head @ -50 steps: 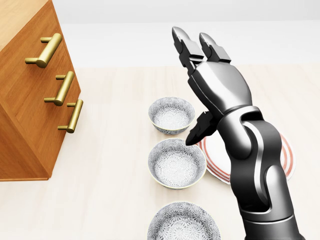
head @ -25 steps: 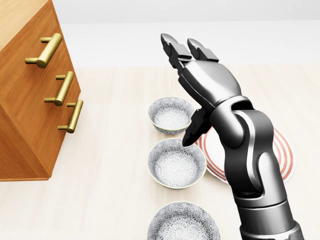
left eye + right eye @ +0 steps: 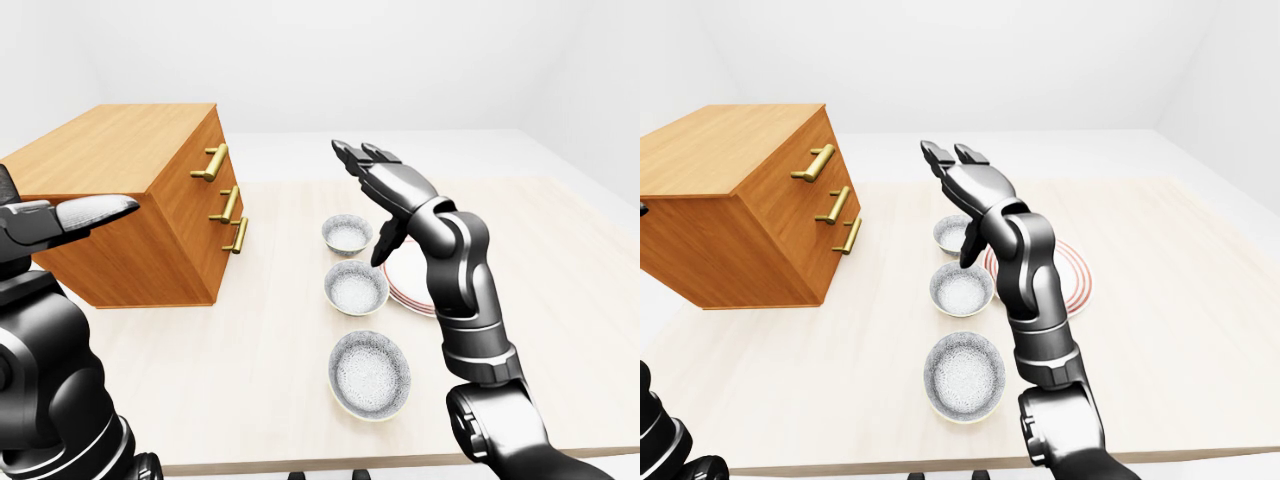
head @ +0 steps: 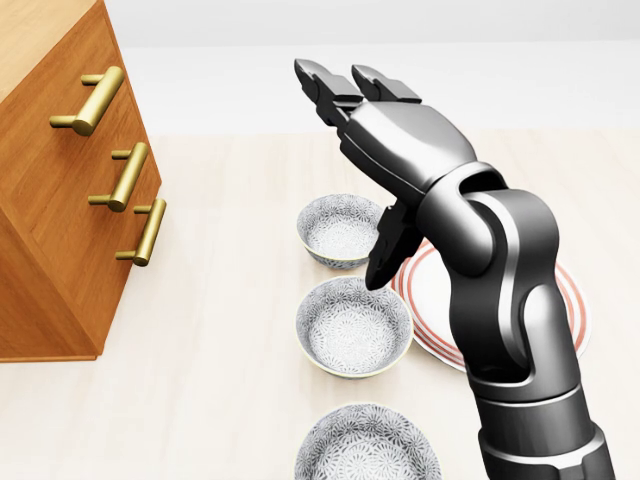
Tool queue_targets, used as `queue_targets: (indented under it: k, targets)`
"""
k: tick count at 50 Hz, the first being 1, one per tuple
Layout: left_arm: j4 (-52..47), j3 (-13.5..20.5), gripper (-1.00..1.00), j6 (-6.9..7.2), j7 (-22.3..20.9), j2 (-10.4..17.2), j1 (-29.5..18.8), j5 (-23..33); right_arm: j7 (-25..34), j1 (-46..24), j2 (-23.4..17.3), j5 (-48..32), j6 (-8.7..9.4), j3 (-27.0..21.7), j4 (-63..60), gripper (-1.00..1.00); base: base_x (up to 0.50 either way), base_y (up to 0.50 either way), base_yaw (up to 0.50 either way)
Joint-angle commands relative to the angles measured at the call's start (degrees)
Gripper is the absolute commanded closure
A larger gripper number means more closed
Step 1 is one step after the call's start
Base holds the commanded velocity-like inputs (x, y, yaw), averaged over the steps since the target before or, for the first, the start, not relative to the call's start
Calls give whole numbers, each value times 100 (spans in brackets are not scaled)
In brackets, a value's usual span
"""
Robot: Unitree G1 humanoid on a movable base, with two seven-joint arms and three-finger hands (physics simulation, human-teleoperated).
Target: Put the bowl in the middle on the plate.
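Note:
Three patterned grey bowls lie in a column in the head view: a top bowl (image 4: 343,228), the middle bowl (image 4: 353,325) and a bottom bowl (image 4: 367,445). Right of the middle bowl sits a white plate with red rings (image 4: 574,314), largely hidden by my right arm. My right hand (image 4: 363,180) hangs open in the air above the top bowl and the plate's left rim, holding nothing, its thumb (image 4: 383,252) pointing down. At the left edge of the left-eye view my left hand (image 3: 85,213) is raised, fingers stretched out and empty, far from the bowls.
A wooden drawer cabinet (image 4: 60,190) with brass handles (image 4: 128,176) stands on the pale table (image 4: 230,300), left of the bowls. The table's near edge (image 3: 300,465) runs along the bottom of the left-eye view.
In the head view my right hand has swung to the left and a little up; its fingertips now reach farther over the top bowl. Bowls and plate have not moved.

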Motion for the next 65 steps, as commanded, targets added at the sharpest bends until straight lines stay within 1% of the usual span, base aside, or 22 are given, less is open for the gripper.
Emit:
queue_targets:
  k: [1, 14, 21, 30, 50, 65]
  targets:
    - [-2, -7, -100, 0, -8, -9, 8, 13, 0, 78, 6, -92, 0, 26, -99, -100, 0, 0, 0]
    - [0, -12, -100, 0, -13, -21, 9, 31, 0, 466, 115, -202, 0, 69, -334, -100, 0, 0, 0]
    - [-24, -13, -100, 0, -7, -26, 10, 22, 0, 723, 116, -510, 0, 177, -294, -100, 0, 0, 0]
    - [-29, -15, -100, 0, 8, -19, -1, 7, 0, 722, 147, -881, 0, 164, -265, -100, 0, 0, 0]
    - [-7, -34, -100, 0, -9, -34, -4, 41, 0, 866, 334, -1106, 0, 255, -257, -100, 0, 0, 0]
    - [-26, -30, -100, 0, -24, -48, 23, 50, 0, 1157, 426, -1188, 0, 320, -305, -100, 0, 0, 0]
